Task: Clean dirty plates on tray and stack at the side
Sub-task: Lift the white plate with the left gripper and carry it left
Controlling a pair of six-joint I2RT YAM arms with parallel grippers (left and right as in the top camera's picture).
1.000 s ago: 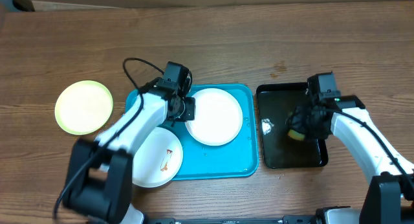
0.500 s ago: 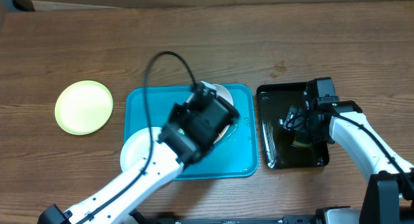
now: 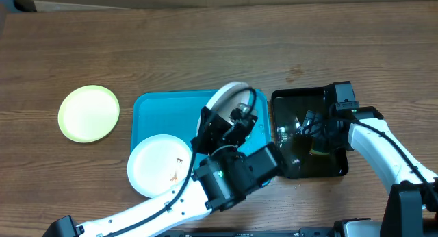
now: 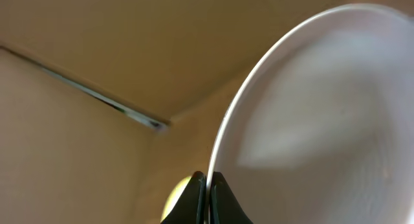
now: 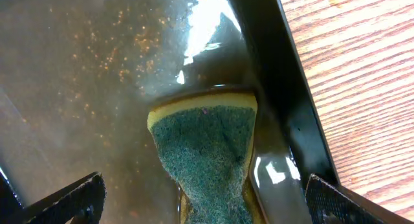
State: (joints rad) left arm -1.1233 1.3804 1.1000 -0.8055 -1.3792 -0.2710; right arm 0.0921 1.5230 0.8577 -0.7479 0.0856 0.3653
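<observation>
My left gripper [image 4: 207, 185] is shut on the rim of a white plate [image 4: 310, 114], holding it tilted on edge high above the turquoise tray [image 3: 154, 114]. From overhead this plate [image 3: 224, 95] shows over the tray's right half. A second white plate [image 3: 154, 167] with a brown smear lies at the tray's front left. A yellow-green plate [image 3: 88, 114] rests on the table to the left. My right gripper [image 5: 204, 198] stands open over the green-yellow sponge [image 5: 204, 143], its fingers well apart on either side of it.
The sponge [image 3: 319, 146] lies in a wet, glossy black tray [image 3: 294, 107] right of the turquoise one, against its right wall [image 5: 284, 101]. My raised left arm [image 3: 226, 175] hides the tray's front right corner. Bare wooden table [image 3: 205, 45] stretches behind both trays.
My left arm lifted the white plate off the tray, up and to the right, tipping it on edge. My right gripper opened and let go of the sponge in the black tray.
</observation>
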